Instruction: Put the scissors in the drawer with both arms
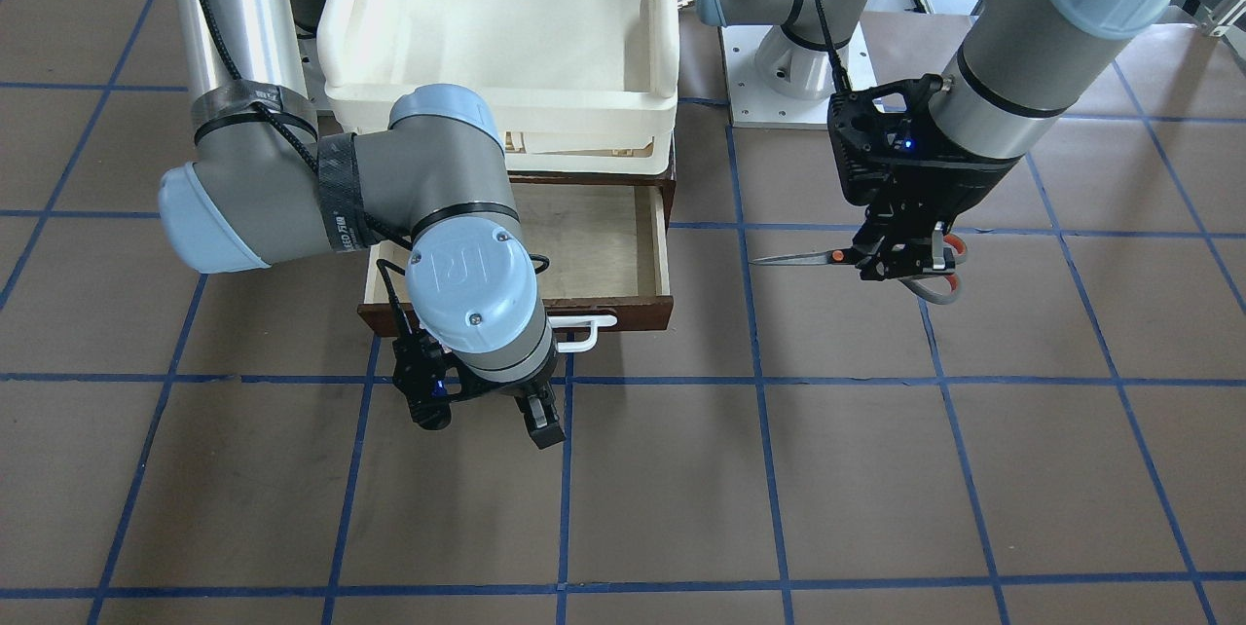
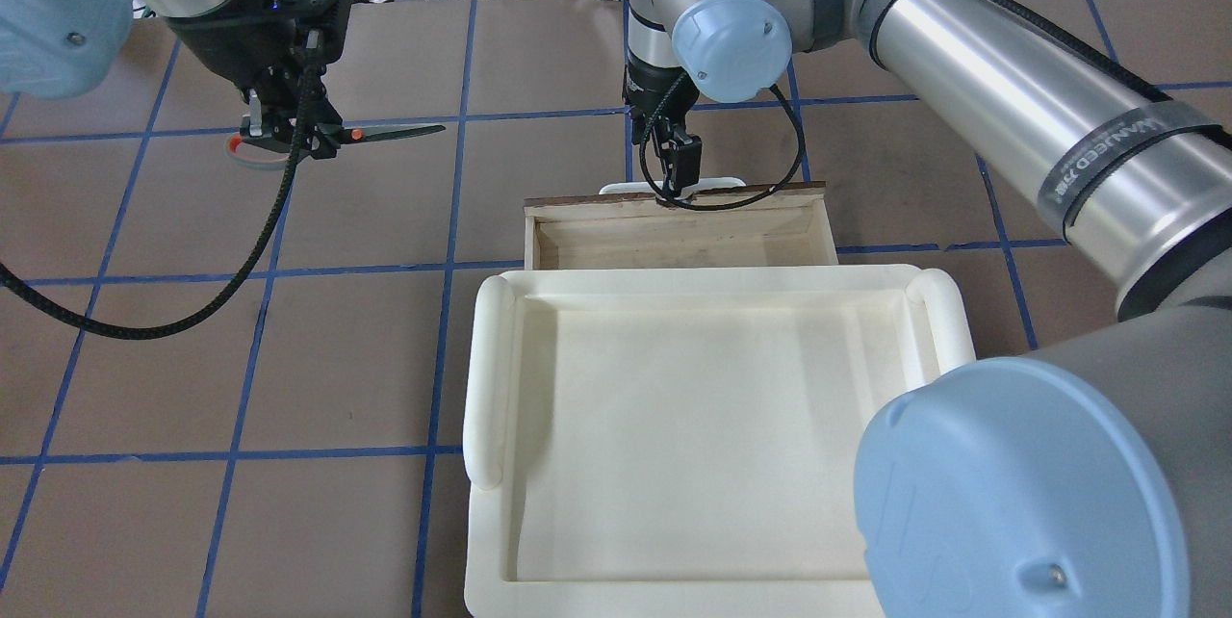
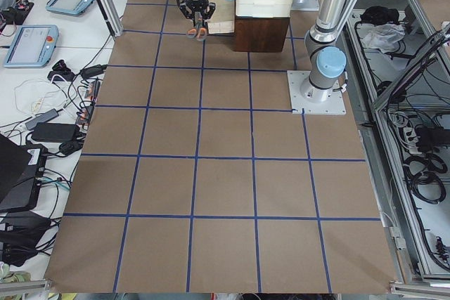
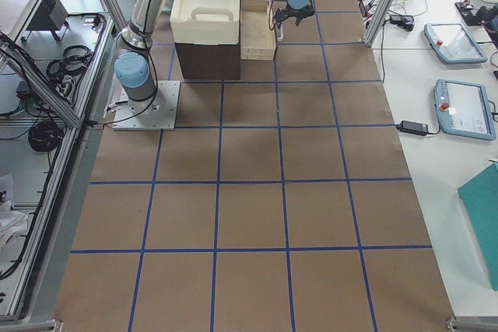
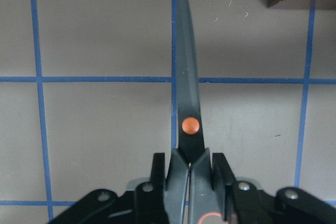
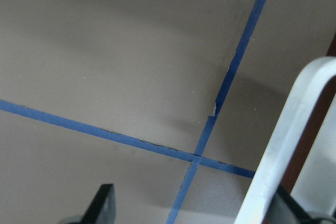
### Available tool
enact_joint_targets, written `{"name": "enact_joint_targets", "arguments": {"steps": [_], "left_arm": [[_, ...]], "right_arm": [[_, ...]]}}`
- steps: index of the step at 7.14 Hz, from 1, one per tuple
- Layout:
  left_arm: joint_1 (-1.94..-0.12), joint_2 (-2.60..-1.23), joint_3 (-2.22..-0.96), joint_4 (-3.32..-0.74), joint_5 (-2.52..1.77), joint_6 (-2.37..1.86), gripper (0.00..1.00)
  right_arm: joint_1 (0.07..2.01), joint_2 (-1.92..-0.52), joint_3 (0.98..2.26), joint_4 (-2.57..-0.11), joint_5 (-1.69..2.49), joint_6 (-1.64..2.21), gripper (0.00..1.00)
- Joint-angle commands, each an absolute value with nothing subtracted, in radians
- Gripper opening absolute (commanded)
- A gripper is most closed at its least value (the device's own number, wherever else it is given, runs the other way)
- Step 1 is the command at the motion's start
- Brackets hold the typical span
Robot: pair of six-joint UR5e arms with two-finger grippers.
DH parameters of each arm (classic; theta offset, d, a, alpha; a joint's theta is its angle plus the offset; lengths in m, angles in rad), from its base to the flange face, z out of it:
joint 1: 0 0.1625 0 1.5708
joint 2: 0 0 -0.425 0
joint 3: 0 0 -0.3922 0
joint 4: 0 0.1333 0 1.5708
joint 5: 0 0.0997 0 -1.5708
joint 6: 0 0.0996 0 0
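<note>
My left gripper is shut on the scissors and holds them level above the table, blades pointing toward the drawer. They also show in the overhead view and the left wrist view, gripped just behind the orange pivot dot. The dark brown drawer is pulled open and its pale interior is bare. My right gripper is open at the white bar handle. In the right wrist view the handle lies close to the right finger.
A cream-white plastic tray sits on top of the dark brown cabinet that houses the drawer. The brown table is marked with blue tape lines. The left arm's base plate stands beside the tray.
</note>
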State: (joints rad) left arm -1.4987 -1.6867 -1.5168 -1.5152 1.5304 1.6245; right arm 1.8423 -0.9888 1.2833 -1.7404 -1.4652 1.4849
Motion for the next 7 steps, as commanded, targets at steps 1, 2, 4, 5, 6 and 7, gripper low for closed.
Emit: {"name": "enact_joint_targets", "arguments": {"steps": [1, 2, 4, 5, 6, 7], "left_arm": [[-1.499, -1.686, -1.517, -1.516, 1.529, 1.624, 0.01], [-1.499, -1.687, -1.517, -1.514, 1.529, 1.624, 0.01], [-1.499, -1.687, -1.520, -1.516, 1.531, 1.626, 0.01], [-1.499, -1.686, -1.522, -1.516, 1.529, 1.626, 0.01], [-1.499, -1.686, -1.522, -1.516, 1.529, 1.626, 0.01], [-1.499, -1.686, -1.522, -1.516, 1.529, 1.626, 0.01]], "right_arm": [[1.842, -0.980, 1.273, -1.741, -1.466, 1.485, 1.00], [1.842, -0.979, 1.267, -1.741, -1.466, 1.485, 1.00], [1.839, -0.965, 1.247, -1.743, -1.466, 1.485, 1.00], [1.830, -0.965, 1.246, -1.743, -1.466, 1.483, 1.00], [1.825, -0.960, 1.246, -1.743, -1.465, 1.468, 1.00], [1.824, -0.960, 1.246, -1.743, -1.466, 1.465, 1.00]]}}
